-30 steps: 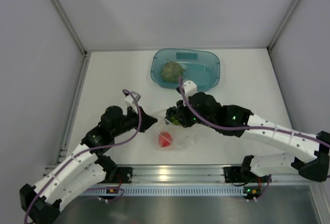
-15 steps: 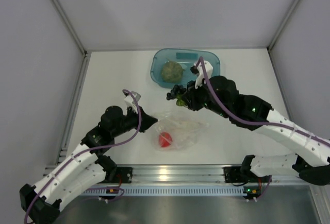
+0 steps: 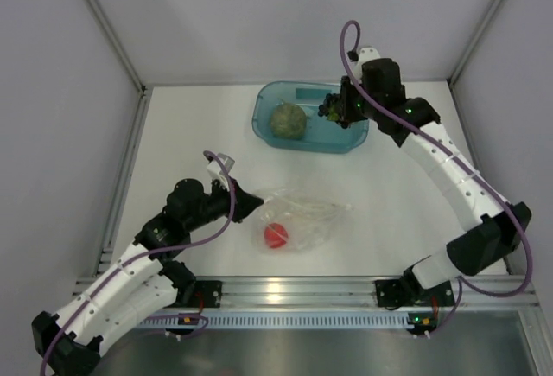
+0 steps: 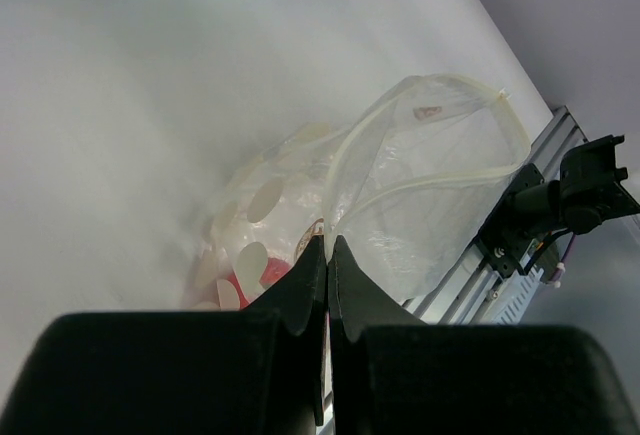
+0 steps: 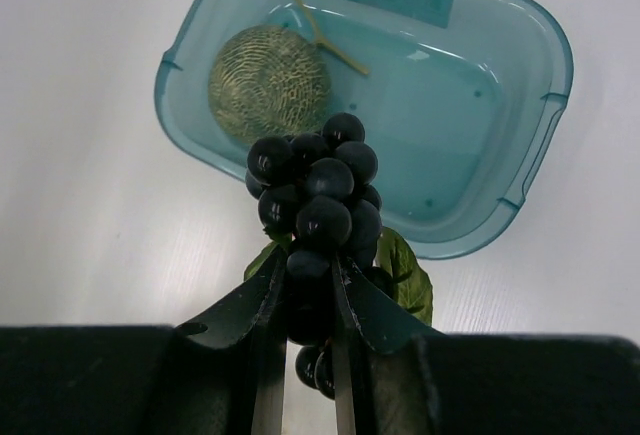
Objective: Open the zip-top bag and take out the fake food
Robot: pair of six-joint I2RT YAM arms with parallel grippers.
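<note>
The right gripper [image 5: 308,280] clenched its two dark fingers on the lower part of the grape bunch [image 5: 318,190], a cluster of glossy black beads with a flat green leaf [image 5: 408,277] showing beside it. In the overhead view the bunch hung over the right part of the teal tray [image 5: 500,105], a translucent plastic tub, rectangular with rounded corners and a raised rim. In the tray's left part lay the green ball [image 5: 268,82], round and dull, its skin covered in a fine pale netting, with a thin straw-coloured stalk beside it.

Well apart, towards the near edge of the smooth white table [image 3: 190,134], the zip-top bag [image 4: 430,185] lay crumpled. Its clear film was creased and shiny, and its mouth gaped in a loop edged by the pale zip strip. The left gripper [image 4: 327,255] was pinched tight on the bag's edge at the left end, its pointed black fingers pressed together over the plastic. The red fruit [image 3: 276,235], small, round and matt, sat inside the bag near that pinched end, seen through film printed with white oval patches.
</note>
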